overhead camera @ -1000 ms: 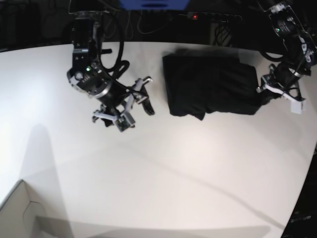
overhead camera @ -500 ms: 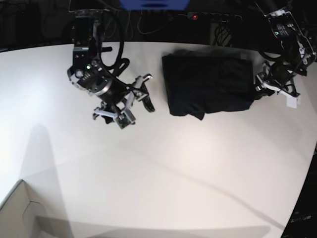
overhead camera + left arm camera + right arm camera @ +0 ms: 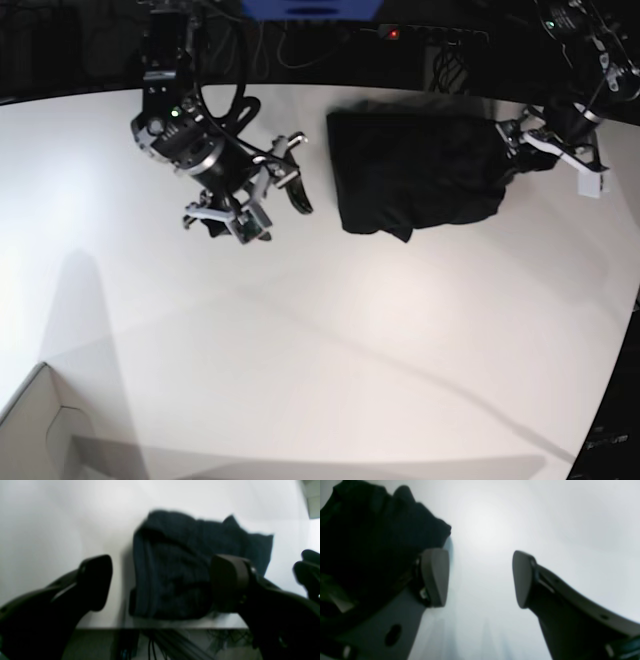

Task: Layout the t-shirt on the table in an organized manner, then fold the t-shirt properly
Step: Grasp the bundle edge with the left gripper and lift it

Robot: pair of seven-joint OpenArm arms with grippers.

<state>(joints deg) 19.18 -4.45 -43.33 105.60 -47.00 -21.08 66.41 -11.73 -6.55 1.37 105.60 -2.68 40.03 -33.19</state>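
Observation:
The black t-shirt (image 3: 415, 170) lies bunched in a rough folded block at the back right of the white table (image 3: 350, 330). My left gripper (image 3: 520, 145) hovers just off the shirt's right edge, open and touching nothing. From the left wrist view the t-shirt (image 3: 175, 567) shows beyond the spread fingers (image 3: 95, 580), close to the table's edge. My right gripper (image 3: 262, 205) hangs open over bare table left of the shirt. The right wrist view has the right gripper (image 3: 478, 580) with only white tabletop between its pads, and the t-shirt (image 3: 370, 530) at upper left.
A pale cardboard box corner (image 3: 40, 430) pokes in at the front left. Behind the table's back edge run a power strip (image 3: 430, 33) with a red light and dark cables. The table's curved edge (image 3: 610, 360) falls away at the right.
My left gripper went from shut on the shirt's right edge to open and drew up and back. The released edge slumped leftward. The right arm shifted slightly up and back.

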